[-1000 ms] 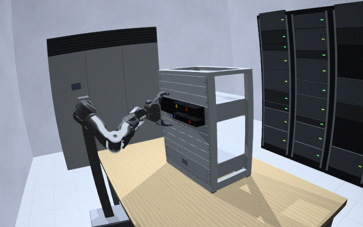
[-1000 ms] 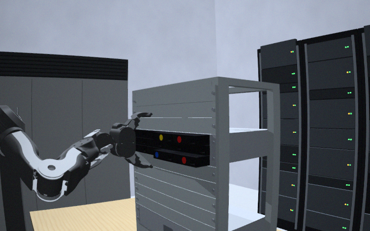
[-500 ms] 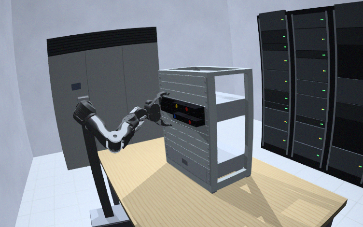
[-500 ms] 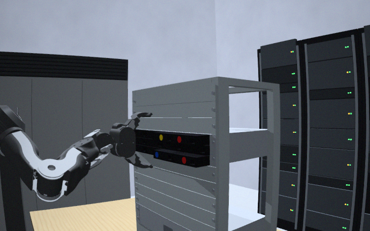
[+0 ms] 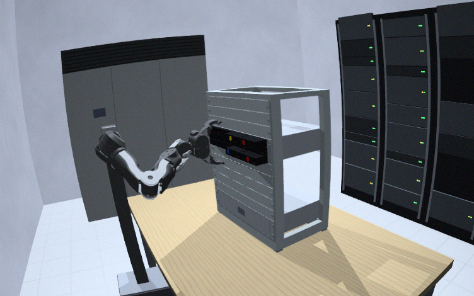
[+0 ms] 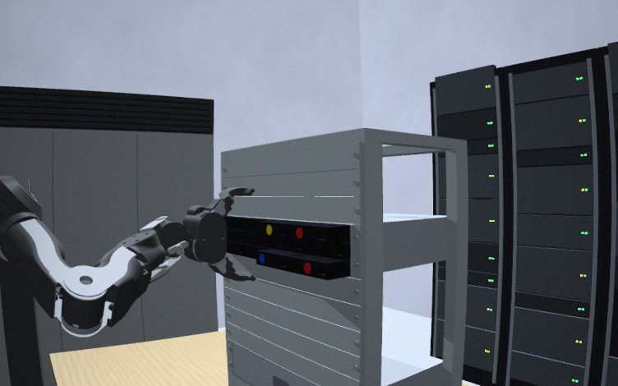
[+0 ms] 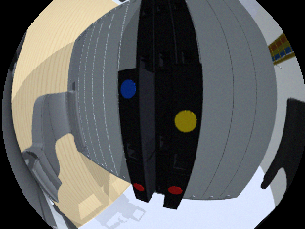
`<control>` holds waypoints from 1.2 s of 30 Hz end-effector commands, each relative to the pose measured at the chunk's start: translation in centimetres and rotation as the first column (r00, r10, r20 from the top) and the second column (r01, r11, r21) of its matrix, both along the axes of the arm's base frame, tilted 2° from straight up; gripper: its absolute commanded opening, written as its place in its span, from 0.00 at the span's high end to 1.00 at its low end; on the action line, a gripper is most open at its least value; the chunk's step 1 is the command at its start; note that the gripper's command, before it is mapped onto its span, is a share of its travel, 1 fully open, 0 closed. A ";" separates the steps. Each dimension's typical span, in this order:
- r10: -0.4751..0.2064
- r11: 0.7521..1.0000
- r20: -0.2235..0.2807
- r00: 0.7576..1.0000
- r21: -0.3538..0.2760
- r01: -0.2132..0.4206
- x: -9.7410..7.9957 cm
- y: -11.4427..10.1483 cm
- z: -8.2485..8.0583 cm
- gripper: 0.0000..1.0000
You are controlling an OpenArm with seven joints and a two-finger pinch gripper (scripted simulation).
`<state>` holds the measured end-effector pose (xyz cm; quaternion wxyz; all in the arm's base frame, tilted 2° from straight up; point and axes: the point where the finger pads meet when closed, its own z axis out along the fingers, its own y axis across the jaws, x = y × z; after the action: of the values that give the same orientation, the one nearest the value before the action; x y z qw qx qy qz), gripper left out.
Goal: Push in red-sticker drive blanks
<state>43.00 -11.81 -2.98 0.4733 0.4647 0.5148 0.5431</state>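
The grey rack [image 5: 269, 164] stands on the wooden table, with the black storage chassis [image 6: 289, 248] in its front. Four blanks stand out of the chassis. The upper row carries a yellow sticker [image 6: 269, 229] and a red sticker [image 6: 299, 232]. The lower row carries a blue sticker [image 6: 261, 258] and a red sticker [image 6: 307, 267]. My gripper [image 6: 241, 232] is wide open and empty in front of the chassis's left end, left of the yellow and blue stickers, with one finger above and one below the chassis. The wrist view shows the blue sticker [image 7: 128, 89], the yellow sticker [image 7: 186, 120] and both red stickers [image 7: 139, 187] [image 7: 175, 191] farther off.
A tall grey cabinet [image 5: 136, 121] stands behind the arm. Dark server racks [image 5: 408, 114] line the right wall. The arm's post [image 5: 127, 223] stands at the table's left edge. Blank grey panels fill the rack's front above and below the chassis.
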 end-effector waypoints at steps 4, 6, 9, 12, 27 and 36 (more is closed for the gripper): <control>0.001 1.000 -0.003 1.000 -0.002 -0.001 0.1 -0.1 0.0 0.00; 0.000 1.000 -0.003 1.000 -0.002 0.000 0.1 -0.6 0.0 0.00; 0.001 1.000 -0.003 1.000 -0.002 -0.001 0.4 -2.1 -0.1 0.00; 0.001 1.000 0.002 1.000 -0.002 -0.001 0.7 -4.4 0.0 0.00; 0.004 1.000 -0.001 1.000 -0.002 -0.004 1.6 -10.8 -0.2 0.00; 0.004 1.000 -0.001 1.000 -0.002 -0.004 1.6 -10.8 -0.2 0.00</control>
<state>44.61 -22.67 -3.52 0.4717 0.4668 0.5193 0.5384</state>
